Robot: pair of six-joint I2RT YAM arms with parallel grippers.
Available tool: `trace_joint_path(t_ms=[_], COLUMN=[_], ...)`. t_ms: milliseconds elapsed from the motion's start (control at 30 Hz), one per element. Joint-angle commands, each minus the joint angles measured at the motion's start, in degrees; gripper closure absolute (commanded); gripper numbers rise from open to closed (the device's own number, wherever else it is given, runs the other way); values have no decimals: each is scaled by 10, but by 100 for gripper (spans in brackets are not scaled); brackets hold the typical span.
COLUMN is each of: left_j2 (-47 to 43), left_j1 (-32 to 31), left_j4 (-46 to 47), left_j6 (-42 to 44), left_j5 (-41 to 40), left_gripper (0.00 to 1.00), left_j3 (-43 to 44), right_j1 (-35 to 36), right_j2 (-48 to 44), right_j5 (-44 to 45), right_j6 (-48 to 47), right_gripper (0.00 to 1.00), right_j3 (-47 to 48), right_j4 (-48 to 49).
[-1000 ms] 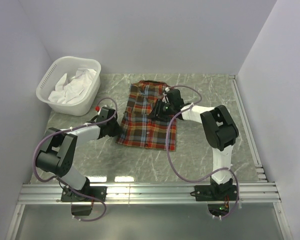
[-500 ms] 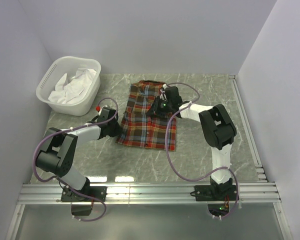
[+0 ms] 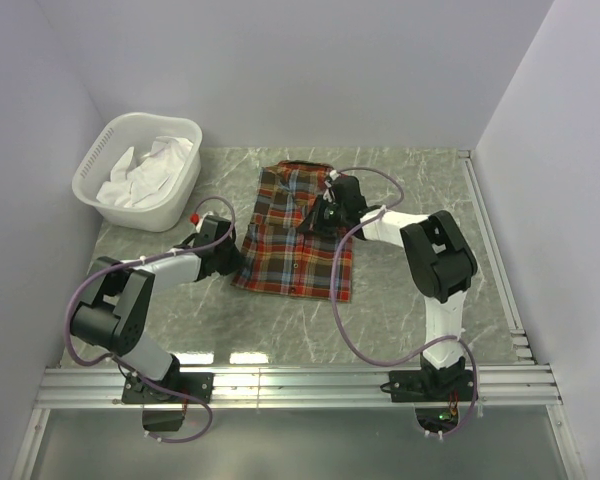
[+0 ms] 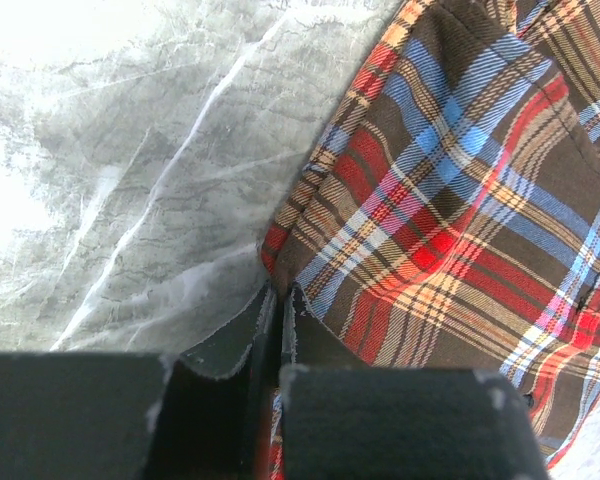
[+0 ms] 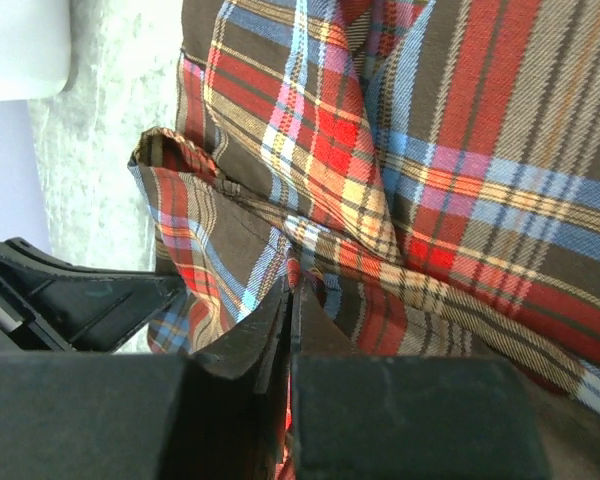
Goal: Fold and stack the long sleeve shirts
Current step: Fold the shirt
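Note:
The plaid long sleeve shirt lies partly folded in the middle of the table, collar toward the back. My left gripper is at the shirt's left edge. In the left wrist view it is shut on that edge of the shirt. My right gripper is over the upper middle of the shirt. In the right wrist view it is shut on a raised fold of the plaid cloth, with my left gripper showing at the lower left.
A white laundry basket with white cloth in it stands at the back left. The grey marble table is walled on three sides. A metal rail runs along the near edge.
My right gripper shifted a little left over the shirt, then back right, and shut on the fold. My left gripper has hardly moved.

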Motion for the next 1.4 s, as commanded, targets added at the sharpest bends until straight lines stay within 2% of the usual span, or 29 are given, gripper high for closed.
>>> trace_joint_path(t_ms=[0,500,600,633,700,733,767,833,900,967,1100,1200,1300,1367], left_j2=[14,-32,-42,-52,-66,-86,-97,-125,-142,-161,-160,-115,-43,-13], left_j1=[-6,-2,-1,-1,-1,-1,-1,-1,-1,-1,-1,-1,0,-1], left_j4=[-60,-64,-69,-69,-71,-74,-78,-90,-108,-119,-97,-83,-59,-40], left_j6=[-5,-19,-18,-18,-16,-14,-13,-12,-5,0,26,36,35,38], left_j5=[5,-11,-14,-16,-26,-29,-36,-40,-45,-43,-5,11,27,36], left_gripper=[100,96,86,77,65,49,40,22,16,16,25,37,55,61], left_j3=[-32,-41,-38,-36,-34,-29,-25,-8,7,34,72,109,146,156], right_j1=[2,-1,-1,-1,-1,-2,-1,-2,-2,-2,1,1,1,2], right_j2=[-44,-60,-66,-67,-79,-83,-88,-109,-138,-163,-240,-283,-313,-317], right_j5=[30,59,57,55,55,57,58,60,66,70,71,72,70,70], right_j6=[-9,4,4,2,1,-2,-6,-7,-12,-13,-6,-11,-13,-12], right_gripper=[100,98,91,86,66,62,56,52,50,49,50,50,50,50], right_j3=[-13,-33,-34,-34,-34,-34,-34,-37,-48,-75,-140,-192,-238,-265], right_j4=[32,25,22,22,19,15,13,6,-8,-10,-16,-29,-27,-21])
